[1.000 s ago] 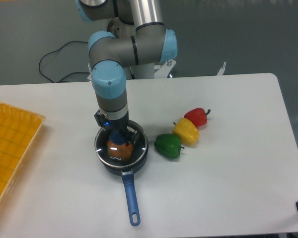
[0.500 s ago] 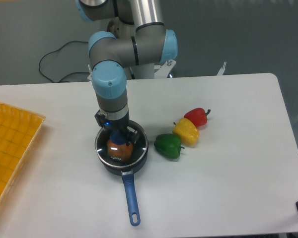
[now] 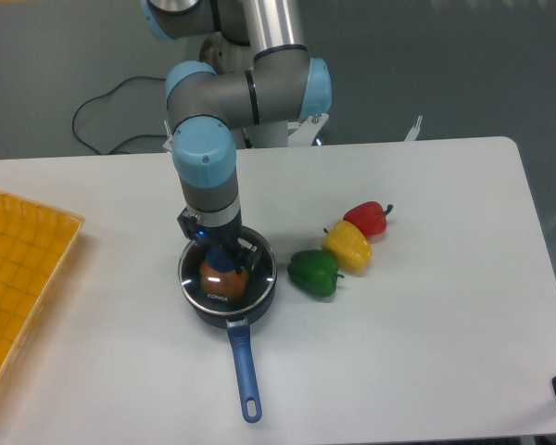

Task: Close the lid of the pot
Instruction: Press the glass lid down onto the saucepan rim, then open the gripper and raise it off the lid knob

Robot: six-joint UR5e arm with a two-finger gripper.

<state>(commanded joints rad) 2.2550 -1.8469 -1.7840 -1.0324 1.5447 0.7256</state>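
Lid (image 3: 226,275) on pot (image 3: 224,311), directly beneath tool (image 3: 221,257), tool grip unclear

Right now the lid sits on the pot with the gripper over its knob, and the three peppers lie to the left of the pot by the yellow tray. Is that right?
Not quite. The peppers lie to the right of the pot in the camera view, away from the yellow tray, which is at the left edge. The rest holds: the lid sits on the pot, and the gripper is over its knob.
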